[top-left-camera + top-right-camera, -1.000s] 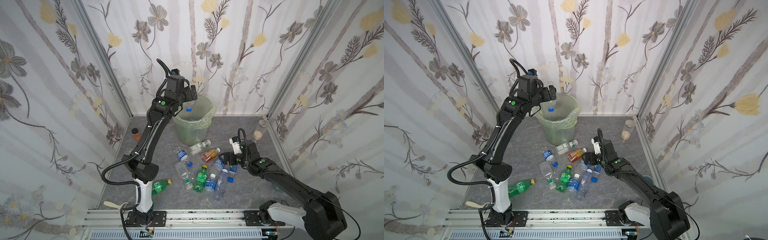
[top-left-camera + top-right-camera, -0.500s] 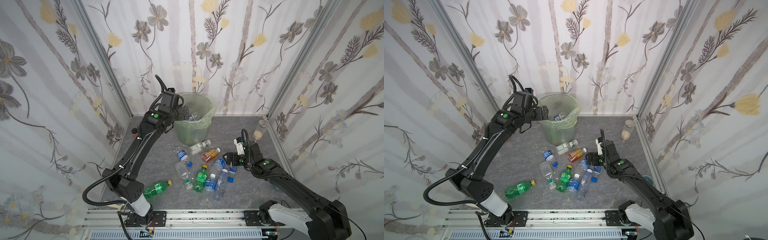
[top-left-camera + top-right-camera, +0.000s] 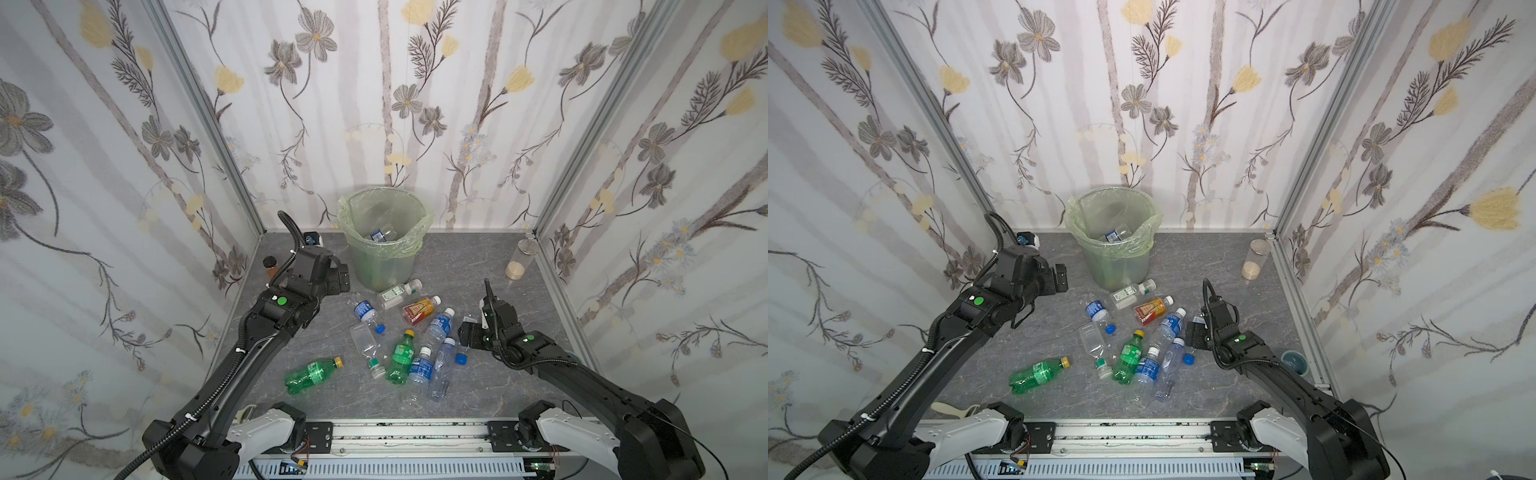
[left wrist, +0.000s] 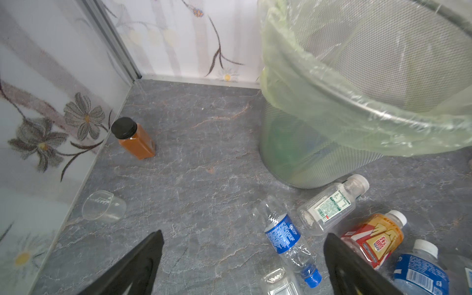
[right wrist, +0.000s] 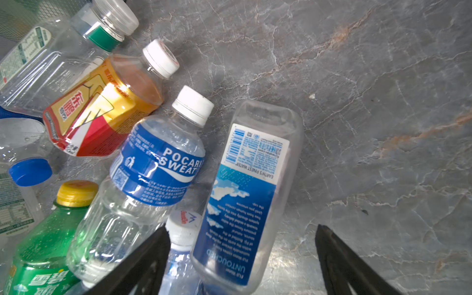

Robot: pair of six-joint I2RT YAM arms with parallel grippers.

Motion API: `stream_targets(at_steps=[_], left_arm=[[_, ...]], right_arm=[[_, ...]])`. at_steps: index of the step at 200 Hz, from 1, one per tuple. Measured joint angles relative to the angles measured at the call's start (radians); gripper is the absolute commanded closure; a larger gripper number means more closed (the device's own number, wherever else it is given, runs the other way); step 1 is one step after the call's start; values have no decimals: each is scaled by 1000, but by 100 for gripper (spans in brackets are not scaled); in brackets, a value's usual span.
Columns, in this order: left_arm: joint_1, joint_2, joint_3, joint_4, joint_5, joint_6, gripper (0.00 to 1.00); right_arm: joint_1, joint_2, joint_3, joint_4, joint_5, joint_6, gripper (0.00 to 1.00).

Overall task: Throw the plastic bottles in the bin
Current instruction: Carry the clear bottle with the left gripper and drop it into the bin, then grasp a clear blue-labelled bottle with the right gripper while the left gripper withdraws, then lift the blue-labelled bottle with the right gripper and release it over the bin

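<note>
Built as two slim matte-black arms, left arm [image 3: 249, 353] and right arm [image 3: 582, 374], both bolted to a silver aluminium rail [image 3: 407, 432]. Right at the rail, rounded white base housings [image 3: 266, 428], each beside a black mounting plate [image 3: 318, 432] dotted with screw heads. Further from the rail, boxy black links with rounded joint caps. Marked far up from the rail with a round green dot [image 3: 282, 300] on the left, a smaller green dot [image 3: 530, 338] on the right. Trailed on the left by black corrugated conduit [image 3: 293, 230], cinched with white ties [image 3: 238, 351]. Topped beyond that by a small blue-faced camera block [image 3: 311, 239]. Farthest from the rail, on the left gripper [image 4: 242, 235], black wedge-shaped fingers [image 4: 138, 265] narrowing to blunt tips.
</note>
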Motion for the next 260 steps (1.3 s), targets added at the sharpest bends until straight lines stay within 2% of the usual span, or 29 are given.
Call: stream_targets(at_steps=[51,107,141,201,260], left_arm=[[3,-125,-190,102,11,-11,0],[7,-166,-305,166,21,-51,0],[8,-187,-373,183,24,-82,0],[9,-215,-440,212,27,-127,0],[12,-235,-463,229,28,-130,0]], right_arm=[[-2,140,10,95,1,7,23],[-5,238,51,98,65,-2,36],[-8,243,85,68,96,-31,53],[-8,191,236,-26,118,-118,53],[27,152,420,-119,0,-248,55]])
